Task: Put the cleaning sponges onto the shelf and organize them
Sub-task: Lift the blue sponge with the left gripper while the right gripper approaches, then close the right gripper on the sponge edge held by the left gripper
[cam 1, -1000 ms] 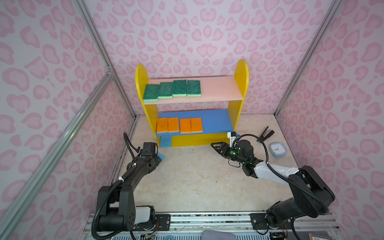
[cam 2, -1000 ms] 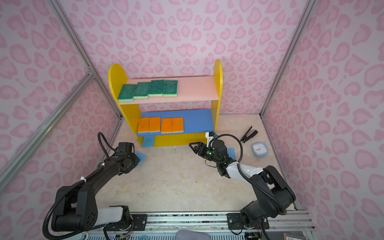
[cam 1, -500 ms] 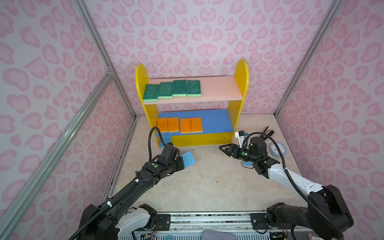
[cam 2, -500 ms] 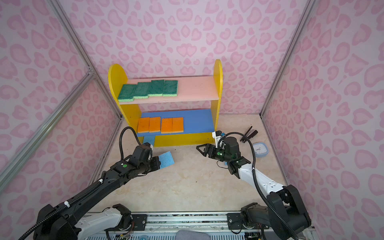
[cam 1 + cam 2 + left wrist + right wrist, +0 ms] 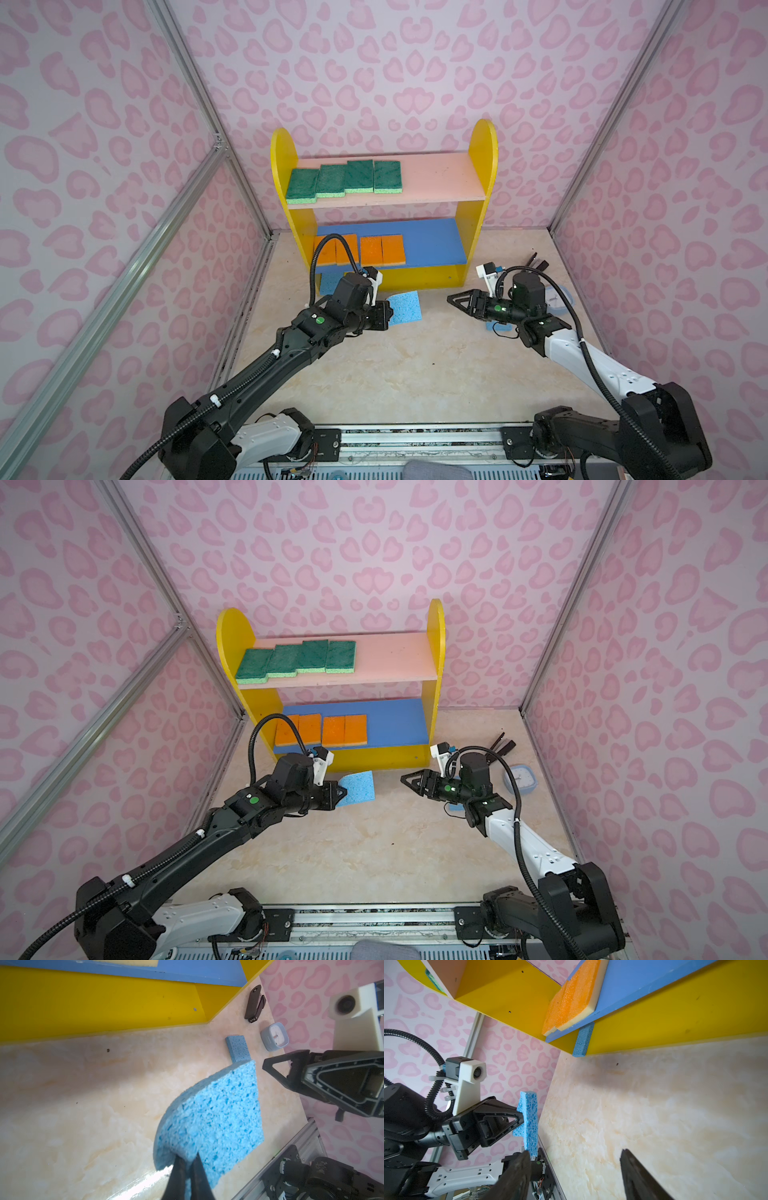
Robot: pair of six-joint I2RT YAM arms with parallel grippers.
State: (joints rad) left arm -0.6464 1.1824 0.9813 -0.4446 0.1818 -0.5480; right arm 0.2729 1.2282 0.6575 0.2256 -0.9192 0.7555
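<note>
So the left gripper (image 5: 385,317) had the blue sponge (image 5: 405,306) pinched by one edge, sticking out at its 3 o'clock, with the shelf (image 5: 415,278) at 12. The right gripper (image 5: 451,300) sat farther toward 3, jaws apart, empty.

Four sponges (image 5: 345,183) lie left on the shelf (image 5: 483,166) upper board (image 5: 440,183), four others (image 5: 359,250) on the middle board (image 5: 428,241); stapler (image 5: 503,746) and clock (image 5: 519,780) lie right of it.

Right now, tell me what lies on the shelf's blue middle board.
Four orange sponges lie in a row on the blue board. The left arm's cable crosses two of them and hides a strip of each.
</note>
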